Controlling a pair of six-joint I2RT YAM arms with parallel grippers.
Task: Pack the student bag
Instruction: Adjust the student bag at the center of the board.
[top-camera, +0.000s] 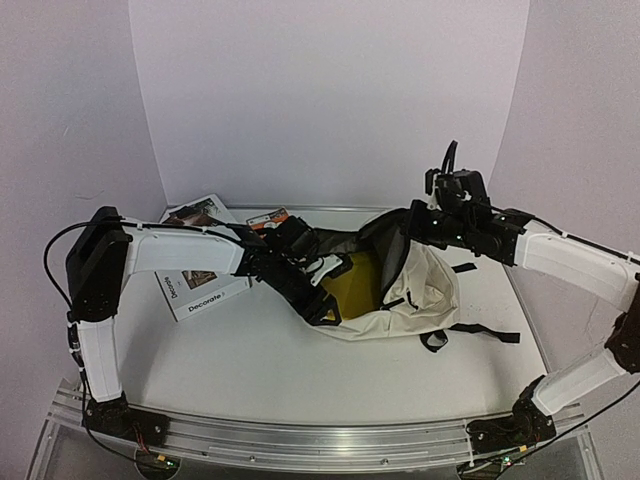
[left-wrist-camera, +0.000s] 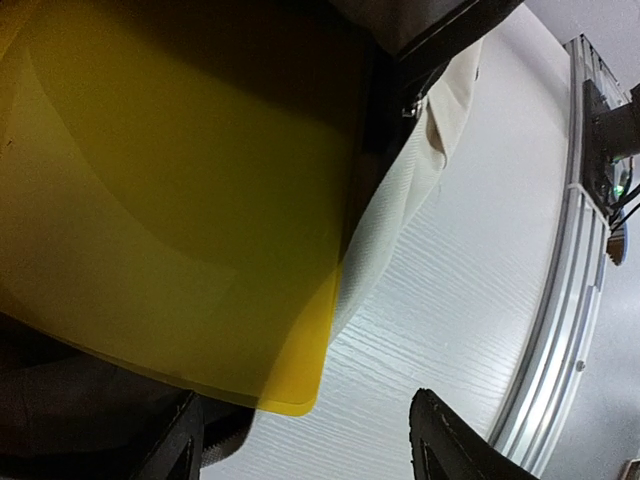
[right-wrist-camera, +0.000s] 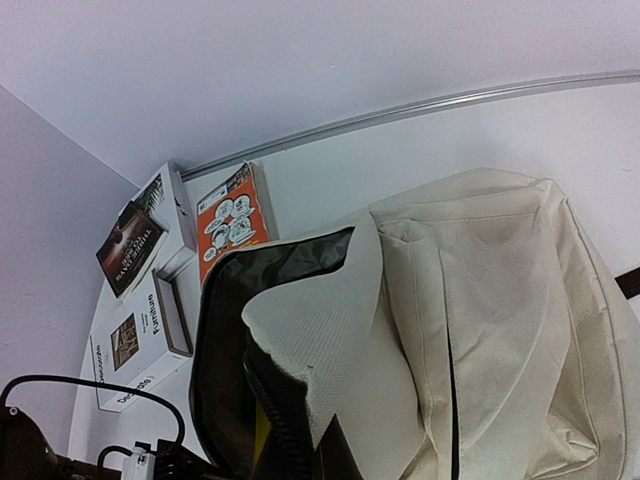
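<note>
top view: the student bag (top-camera: 415, 290) lies on its side in the middle of the white surface (top-camera: 250, 380), with its mouth open toward my left arm. my left pincer (top-camera: 322, 300) is at this mouth, just beside a yellow sheet (top-camera: 358, 285) that stands inside the bag. my right pincer (top-camera: 418, 228) is at the dark upper rim of the bag, at the far side. i cannot tell from here if it is closed on the rim. three books lie at the far left, near the wall. the closest one is the decorate book (top-camera: 205, 295).

left wrist view: my left pincer is wide, its two black fingers (left-wrist-camera: 450, 445) well apart at the bottom of the picture. the corner of the yellow sheet hangs just above the gap, and nothing is pressed between the fingers. the cream cloth of the bag is behind the sheet. to the right is the bare surface and a metal rail (left-wrist-camera: 560, 330).

right wrist view: the tips of my closed fingers show at the bottom middle, at the flap. the bag fills the right half, with one cream flap raised close to the camera and dark lining under it. an orange book (right-wrist-camera: 232, 220) lies beside the bag's mouth, a dark book (right-wrist-camera: 140, 235) to its left.
</note>
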